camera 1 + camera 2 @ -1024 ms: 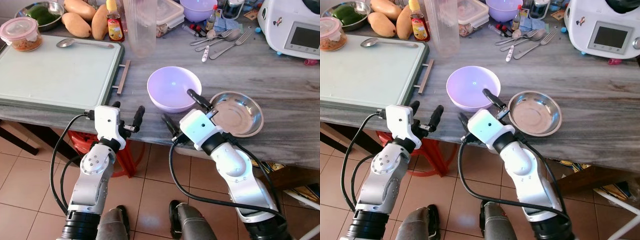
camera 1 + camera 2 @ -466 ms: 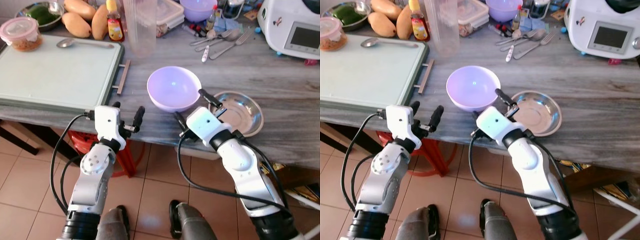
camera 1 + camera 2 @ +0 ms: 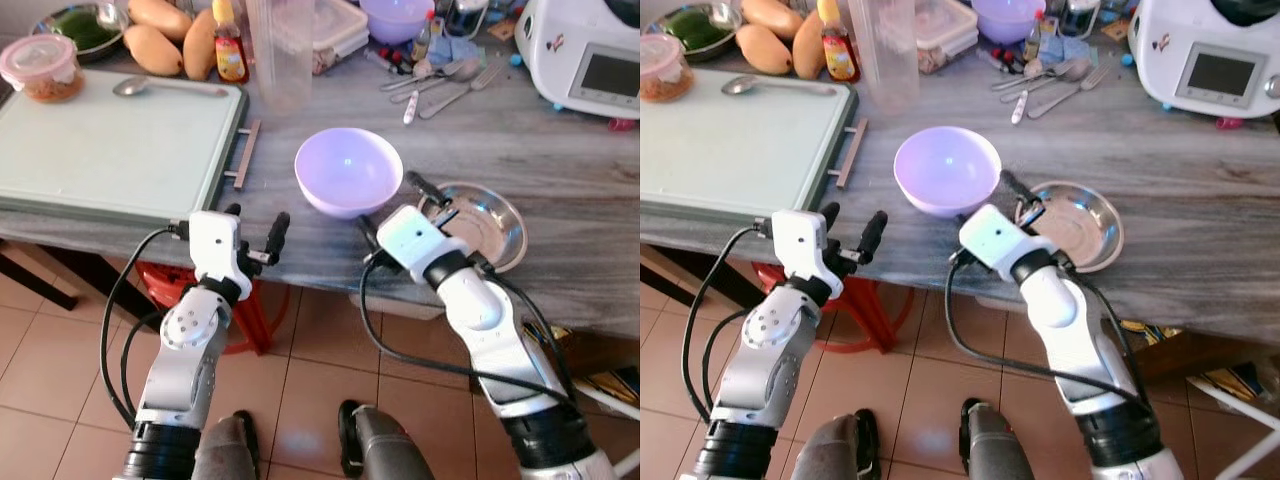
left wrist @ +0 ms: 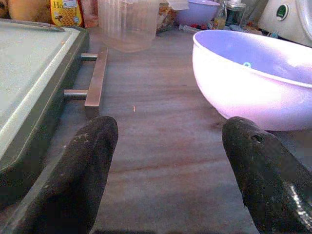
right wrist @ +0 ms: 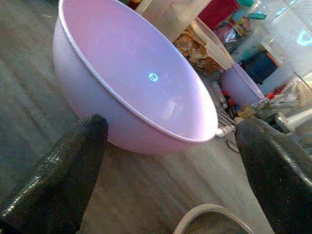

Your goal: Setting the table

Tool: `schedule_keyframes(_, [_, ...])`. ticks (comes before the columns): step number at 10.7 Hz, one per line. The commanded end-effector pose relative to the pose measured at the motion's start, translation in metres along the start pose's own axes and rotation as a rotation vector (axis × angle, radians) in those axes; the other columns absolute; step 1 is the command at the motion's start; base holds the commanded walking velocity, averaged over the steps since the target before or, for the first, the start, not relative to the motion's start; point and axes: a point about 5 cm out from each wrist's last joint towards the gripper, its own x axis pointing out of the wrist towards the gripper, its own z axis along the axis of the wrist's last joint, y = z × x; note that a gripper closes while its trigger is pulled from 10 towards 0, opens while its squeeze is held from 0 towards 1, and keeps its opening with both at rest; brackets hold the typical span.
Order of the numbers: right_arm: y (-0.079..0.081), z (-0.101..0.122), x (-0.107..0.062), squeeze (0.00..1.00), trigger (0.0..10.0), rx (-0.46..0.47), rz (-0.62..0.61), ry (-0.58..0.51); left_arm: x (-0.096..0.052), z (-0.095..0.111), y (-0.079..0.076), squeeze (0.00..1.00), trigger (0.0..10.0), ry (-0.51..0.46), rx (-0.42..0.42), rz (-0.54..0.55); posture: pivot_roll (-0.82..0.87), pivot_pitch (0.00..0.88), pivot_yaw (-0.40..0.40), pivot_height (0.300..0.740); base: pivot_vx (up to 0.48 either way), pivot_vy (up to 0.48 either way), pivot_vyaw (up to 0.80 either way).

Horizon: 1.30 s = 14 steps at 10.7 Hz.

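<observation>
A lilac plastic bowl [image 3: 348,170] stands upright near the table's front edge. Just right of it lies a shallow steel plate [image 3: 485,225]. My right gripper [image 3: 393,208] is open at the bowl's front right. One finger lies by the plate's near rim, the other at the bowl's near side. In the right wrist view the bowl [image 5: 136,83] sits ahead between the two black fingers [image 5: 53,180], touching the left one. My left gripper [image 3: 258,213] is open and holds nothing. It hangs at the table's front edge, left of the bowl [image 4: 253,73].
A pale green tray [image 3: 110,140] with a spoon [image 3: 165,87] covers the left of the table, its handle [image 3: 243,152] facing the bowl. A clear jug [image 3: 283,50], a sauce bottle [image 3: 230,45], mangoes, cutlery [image 3: 440,80] and a white appliance [image 3: 590,50] line the back.
My right gripper has moved forward and to the right, from the table edge below the bowl to the gap between bowl and plate. The bowl seems nudged slightly away. The left arm is still.
</observation>
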Motion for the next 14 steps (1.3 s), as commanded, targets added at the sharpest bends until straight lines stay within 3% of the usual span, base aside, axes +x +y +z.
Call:
schedule_keyframes(1, [-0.005, -0.001, 0.000, 0.00, 10.0, -0.006, -0.023, 0.000, -0.003, -0.002, -0.001, 0.00, 10.0, 0.012, 0.003, -0.001, -0.10, 0.197, -0.004, 0.740, 0.000, 0.000, 0.00])
schedule_keyframes(5, [-0.006, 0.001, -0.002, 0.00, 10.0, 0.006, -0.039, -0.013, -0.003, -0.002, -0.001, 0.00, 10.0, 0.014, 0.003, -0.006, -0.11, 0.200, -0.001, 0.740, 0.000, 0.000, 0.00])
schedule_keyframes(10, [0.011, 0.007, -0.027, 0.00, 10.0, 0.127, -0.009, 0.012, -0.001, -0.002, -0.001, 0.00, 10.0, 0.016, 0.001, -0.007, -0.12, 0.200, -0.003, 0.740, 0.000, 0.000, 0.00])
schedule_keyframes(14, [-0.007, 0.007, -0.046, 0.00, 10.0, 0.128, -0.177, 0.011, 0.002, -0.003, -0.003, 0.00, 10.0, 0.014, -0.004, -0.018, -0.14, 0.184, 0.002, 0.740, 0.000, 0.000, 0.00])
